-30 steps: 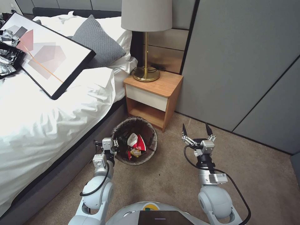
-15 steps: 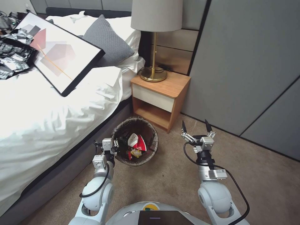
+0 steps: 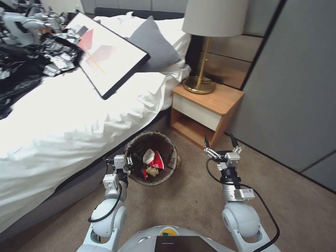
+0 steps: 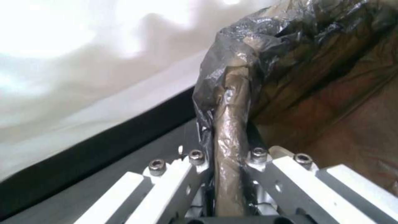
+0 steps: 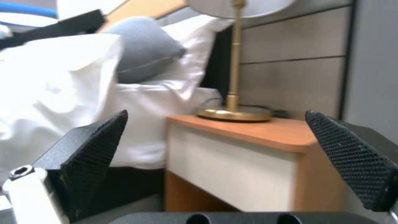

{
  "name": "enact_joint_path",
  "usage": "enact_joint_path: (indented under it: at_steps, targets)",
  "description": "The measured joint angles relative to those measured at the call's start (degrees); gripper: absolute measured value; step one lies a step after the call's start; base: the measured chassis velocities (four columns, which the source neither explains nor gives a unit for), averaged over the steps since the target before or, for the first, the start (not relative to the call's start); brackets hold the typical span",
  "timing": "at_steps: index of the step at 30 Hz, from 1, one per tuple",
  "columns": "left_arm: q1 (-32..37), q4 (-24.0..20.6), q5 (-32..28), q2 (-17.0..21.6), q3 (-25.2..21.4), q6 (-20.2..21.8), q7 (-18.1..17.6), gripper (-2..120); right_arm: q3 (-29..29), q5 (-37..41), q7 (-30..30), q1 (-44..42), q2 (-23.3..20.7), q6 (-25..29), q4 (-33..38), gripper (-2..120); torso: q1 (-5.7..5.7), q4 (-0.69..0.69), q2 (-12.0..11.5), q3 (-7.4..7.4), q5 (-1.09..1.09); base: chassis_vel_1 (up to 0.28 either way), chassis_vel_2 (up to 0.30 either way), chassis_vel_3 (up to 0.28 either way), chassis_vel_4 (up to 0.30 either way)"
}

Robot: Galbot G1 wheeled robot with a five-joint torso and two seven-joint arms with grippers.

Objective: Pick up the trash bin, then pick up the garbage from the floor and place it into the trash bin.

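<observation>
Black bag liner is folded over the rim of the one bin (image 3: 151, 158), and the left gripper (image 3: 126, 161) is clamped right on that rim at the bin's near-left edge. Up close in the left wrist view, the bagged rim (image 4: 230, 124) runs straight up between the two pinched fingers (image 4: 182, 183).

Inside the bin, just past the left gripper, I count about three bits of garbage (image 3: 153, 162): a red-and-white wrapper, something yellow below it, and a smaller red scrap.

Right gripper (image 3: 221, 147) hangs over the carpet (image 3: 189, 203), well apart from the bin on its other side, both fingers (image 5: 93, 149) spread wide with nothing between them. Straight ahead of it sits one nightstand (image 3: 206, 112) with one lamp (image 3: 206, 45). One bed (image 3: 70, 119) runs alongside the left gripper.
</observation>
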Motion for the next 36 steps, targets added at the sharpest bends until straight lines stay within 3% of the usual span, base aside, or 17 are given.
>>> enact_joint_path:
  at_steps: [23, 36]
  targets:
    - [0.08, 1.01, 0.78, -0.06, 0.9, -1.31, 0.72, 4, -0.22, 0.24, -0.67, 1.7, -0.37, -0.92, -1.24, 100, 0.0, -0.01, 0.0, 0.0, -0.02, 0.116, 0.115, 0.118, 0.122]
    - [0.07, 1.06, 0.97, 0.03, 1.35, -1.33, 0.51, 4, 1.46, 6.19, -0.06, 5.47, -1.63, -9.35, -4.54, 100, 0.0, -0.01, 0.0, 0.0, 0.0, 0.003, 0.004, 0.004, 0.004]
